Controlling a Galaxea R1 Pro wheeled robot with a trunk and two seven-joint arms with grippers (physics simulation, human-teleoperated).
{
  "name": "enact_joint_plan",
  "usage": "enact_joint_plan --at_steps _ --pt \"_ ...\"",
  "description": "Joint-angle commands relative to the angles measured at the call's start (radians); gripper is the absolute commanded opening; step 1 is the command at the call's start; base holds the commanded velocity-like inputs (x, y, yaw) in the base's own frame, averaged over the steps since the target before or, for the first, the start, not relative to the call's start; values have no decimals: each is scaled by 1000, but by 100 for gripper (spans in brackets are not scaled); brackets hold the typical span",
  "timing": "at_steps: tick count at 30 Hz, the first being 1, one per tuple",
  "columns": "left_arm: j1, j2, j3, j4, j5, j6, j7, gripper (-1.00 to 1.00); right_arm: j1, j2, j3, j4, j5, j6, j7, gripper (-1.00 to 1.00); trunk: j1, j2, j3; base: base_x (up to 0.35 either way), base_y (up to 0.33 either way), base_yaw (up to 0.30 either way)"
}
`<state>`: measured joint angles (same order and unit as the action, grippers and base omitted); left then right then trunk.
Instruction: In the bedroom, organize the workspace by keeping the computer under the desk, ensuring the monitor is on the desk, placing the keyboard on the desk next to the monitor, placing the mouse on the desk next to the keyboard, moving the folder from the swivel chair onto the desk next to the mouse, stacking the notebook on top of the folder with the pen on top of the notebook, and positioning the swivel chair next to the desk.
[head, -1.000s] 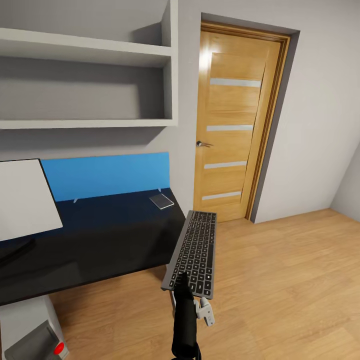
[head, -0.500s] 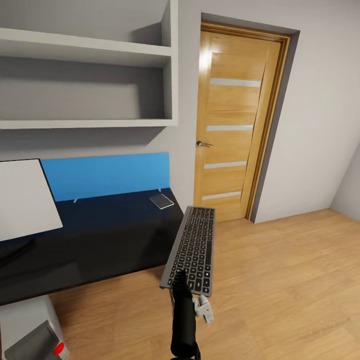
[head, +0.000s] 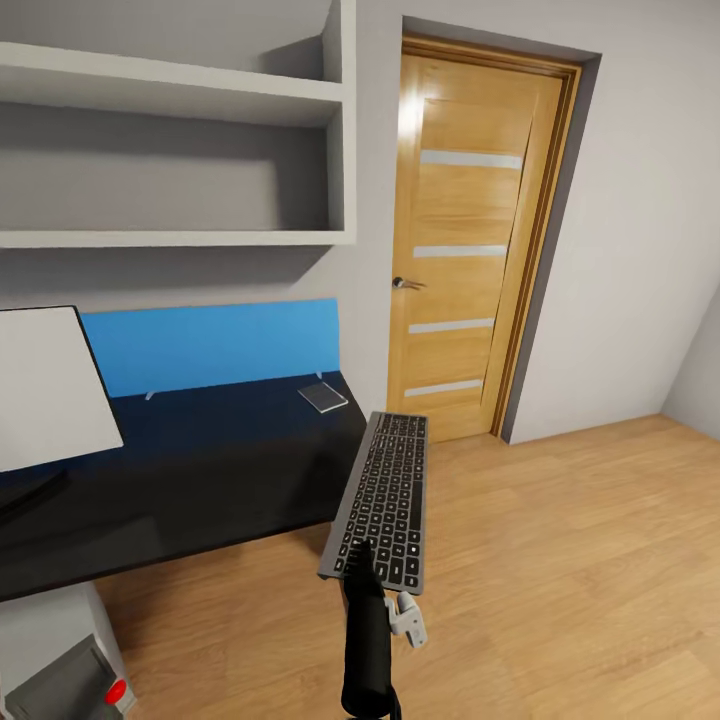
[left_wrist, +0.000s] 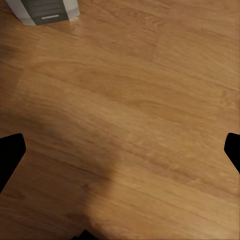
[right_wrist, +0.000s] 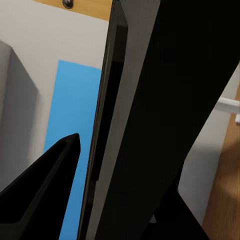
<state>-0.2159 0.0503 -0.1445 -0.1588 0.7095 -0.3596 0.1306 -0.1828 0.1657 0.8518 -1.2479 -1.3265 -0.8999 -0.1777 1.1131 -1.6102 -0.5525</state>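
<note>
My right gripper (head: 358, 555) is shut on the near end of the keyboard (head: 385, 492), a silver-grey frame with black keys. It is held level in the air just off the right end of the desk (head: 200, 480). The right wrist view has the keyboard (right_wrist: 122, 125) edge-on between dark fingers (right_wrist: 47, 187). The monitor (head: 45, 395) stands on the desk at the left, white screen toward me. A small grey notebook (head: 323, 397) lies at the desk's back right corner. The computer (head: 55, 655) stands under the desk. My left gripper (left_wrist: 120, 155) hangs open over bare floor, the computer (left_wrist: 47, 10) nearby.
Grey wall shelves (head: 170, 240) hang above the desk and its blue back panel (head: 215, 345). A closed wooden door (head: 465, 250) with frosted strips stands to the right. Light wood plank floor (head: 570, 560) stretches open to the right of the desk.
The keyboard and right gripper have shifted slightly left, toward the desk's end. The whole head view has tilted a little, so desk and door sit slightly higher in the picture.
</note>
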Motion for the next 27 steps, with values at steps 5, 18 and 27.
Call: enact_joint_plan --at_steps 5,18,27 --pt "0 0 -10 -1 2 -2 7 100 -1 0 3 -1 7 -4 -9 -100 19 -36 -17 0 0 0" --pt "0 2 -10 -1 2 -1 7 100 -1 0 12 1 7 -5 19 -100 69 -127 -58 0 0 10" --pt "0 1 -11 -1 2 -1 8 100 -1 -1 10 1 7 -7 27 -100 84 -155 -68 0 0 170"
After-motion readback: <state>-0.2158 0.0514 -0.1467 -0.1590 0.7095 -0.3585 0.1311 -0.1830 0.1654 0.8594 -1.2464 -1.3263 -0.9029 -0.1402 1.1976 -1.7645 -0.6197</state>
